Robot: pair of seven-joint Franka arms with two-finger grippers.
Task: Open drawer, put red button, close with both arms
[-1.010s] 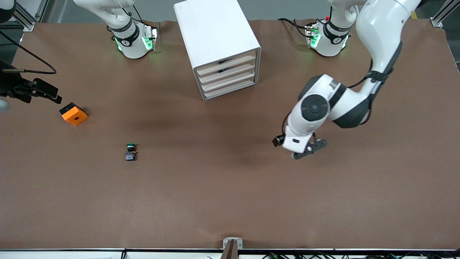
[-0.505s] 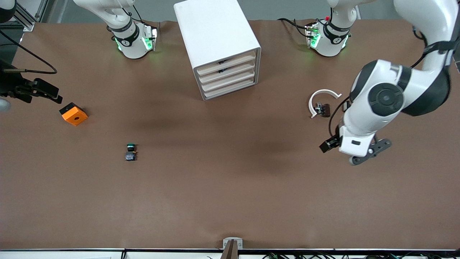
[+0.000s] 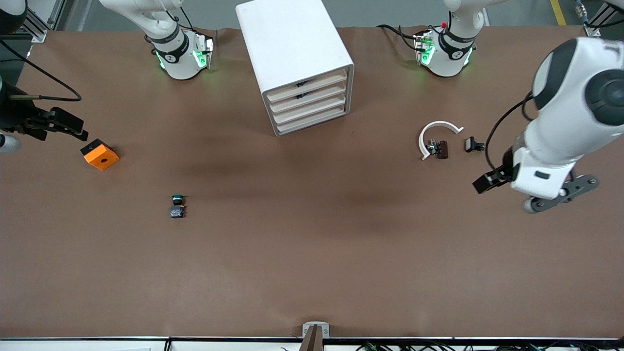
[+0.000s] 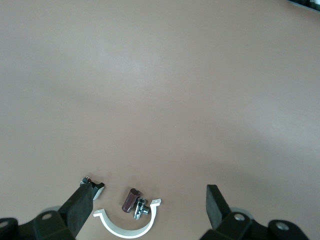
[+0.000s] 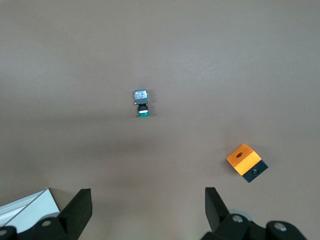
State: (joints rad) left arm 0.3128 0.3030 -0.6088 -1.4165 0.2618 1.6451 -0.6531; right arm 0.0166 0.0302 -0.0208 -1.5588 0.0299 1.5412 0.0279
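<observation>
The white drawer cabinet (image 3: 292, 53) stands between the two bases with all its drawers shut. I see no red-capped button in any view. The green-capped twin button (image 3: 177, 205) lies on the table, also in the right wrist view (image 5: 142, 104). My left gripper (image 4: 147, 207) is open and empty, its hand (image 3: 541, 183) over the left arm's end of the table, beside a white C-shaped clip (image 4: 127, 225). My right gripper (image 5: 147, 207) is open and empty, over the right arm's end (image 3: 66, 126) beside an orange block (image 3: 100, 154).
Inside the clip (image 3: 436, 136) lies a maroon cylinder with a metal fitting (image 3: 440, 148), also seen in the left wrist view (image 4: 132, 200). A small black part (image 3: 472, 145) lies beside it. The orange block (image 5: 245, 162) and a cabinet corner (image 5: 25, 206) show in the right wrist view.
My left arm has swung from over the table's middle toward its own end, uncovering the clip and the small parts. My right arm has barely moved.
</observation>
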